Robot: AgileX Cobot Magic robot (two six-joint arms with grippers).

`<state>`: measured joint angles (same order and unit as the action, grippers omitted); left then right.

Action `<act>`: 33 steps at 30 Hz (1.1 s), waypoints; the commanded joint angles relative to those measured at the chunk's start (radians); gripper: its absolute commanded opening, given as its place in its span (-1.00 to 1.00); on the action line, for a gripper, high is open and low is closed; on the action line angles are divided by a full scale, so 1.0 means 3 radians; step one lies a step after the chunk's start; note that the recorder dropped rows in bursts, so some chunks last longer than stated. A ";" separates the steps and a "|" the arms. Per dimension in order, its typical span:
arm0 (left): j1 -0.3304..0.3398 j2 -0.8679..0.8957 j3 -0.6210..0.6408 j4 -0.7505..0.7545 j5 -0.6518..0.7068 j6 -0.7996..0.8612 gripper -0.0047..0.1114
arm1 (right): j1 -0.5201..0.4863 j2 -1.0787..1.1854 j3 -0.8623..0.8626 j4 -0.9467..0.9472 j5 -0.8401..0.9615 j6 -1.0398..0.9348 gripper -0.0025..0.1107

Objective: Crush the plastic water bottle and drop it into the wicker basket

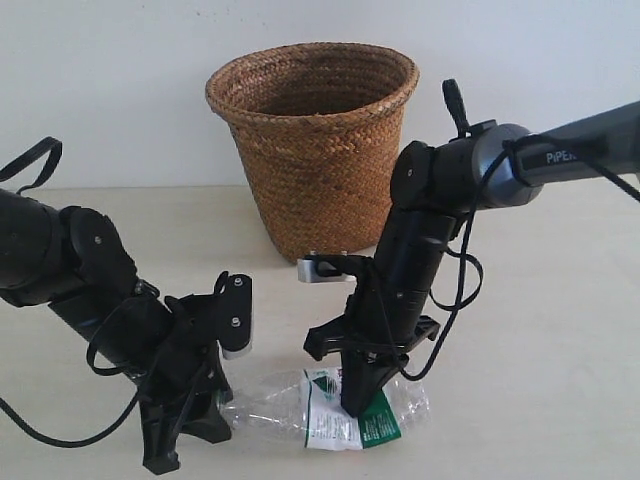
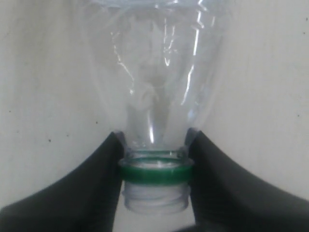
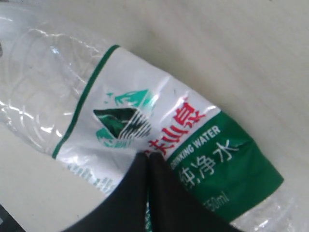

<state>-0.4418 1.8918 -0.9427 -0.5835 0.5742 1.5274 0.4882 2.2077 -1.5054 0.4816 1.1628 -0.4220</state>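
Observation:
The plastic water bottle (image 1: 300, 408) lies on its side on the table, clear, with a white-and-green label bearing red characters (image 3: 145, 111). Its neck shows a green ring (image 2: 155, 173) and bare threads; no cap is visible. My left gripper (image 2: 155, 137) is shut on that neck, one finger on each side, at the bottle's left end (image 1: 215, 405). My right gripper (image 3: 148, 157) is shut, fingers together, with its tips pressed down on the label in the middle of the bottle (image 1: 358, 403). The wicker basket (image 1: 320, 160) stands upright behind both arms.
The pale table (image 1: 540, 330) runs back to a white wall. The right arm (image 1: 520, 160) reaches in from the right, beside the basket's rim. Cables loop off both arms near the bottle.

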 commanded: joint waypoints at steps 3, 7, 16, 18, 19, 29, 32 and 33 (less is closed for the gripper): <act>-0.0002 -0.0004 0.0000 0.0194 0.0094 -0.0107 -0.84 | -0.0035 -0.0169 -0.0080 -0.0370 -0.0107 -0.0129 -0.96; -0.0002 -0.0004 0.0000 0.0254 0.0087 -0.0107 -0.84 | -0.0035 -0.0380 -0.0140 -0.0294 0.0033 -0.0129 -0.96; -0.0002 -0.0004 0.0000 0.0254 0.0060 -0.0107 -0.84 | 0.0073 -0.0526 -0.0140 0.0321 -0.0032 -0.0299 -0.96; -0.0002 -0.0004 0.0000 0.0254 0.0060 -0.0107 -0.84 | 0.0147 -0.0483 -0.0140 0.0329 -0.0121 -0.0299 -0.96; -0.0002 -0.0004 0.0000 0.0254 0.0060 -0.0107 -0.84 | 0.0182 -0.0472 -0.0140 0.0337 -0.0141 -0.0299 -0.96; -0.0002 -0.0004 0.0000 0.0254 0.0007 -0.0146 -0.84 | 0.0265 -0.0116 -0.0140 0.0708 -0.0264 -0.0308 -0.96; -0.0002 -0.0004 0.0000 0.0254 0.0006 -0.0155 -0.84 | 0.0265 0.0007 -0.0140 0.0699 -0.0318 -0.0308 -0.96; -0.0002 -0.0004 0.0000 0.0254 0.0006 -0.0155 -0.84 | 0.0265 0.0065 -0.0140 0.0693 -0.0333 -0.0308 -0.96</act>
<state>-0.4427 1.8918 -0.9413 -0.4948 0.5857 1.4889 0.5619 2.1902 -1.5472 0.6969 1.0969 -0.5029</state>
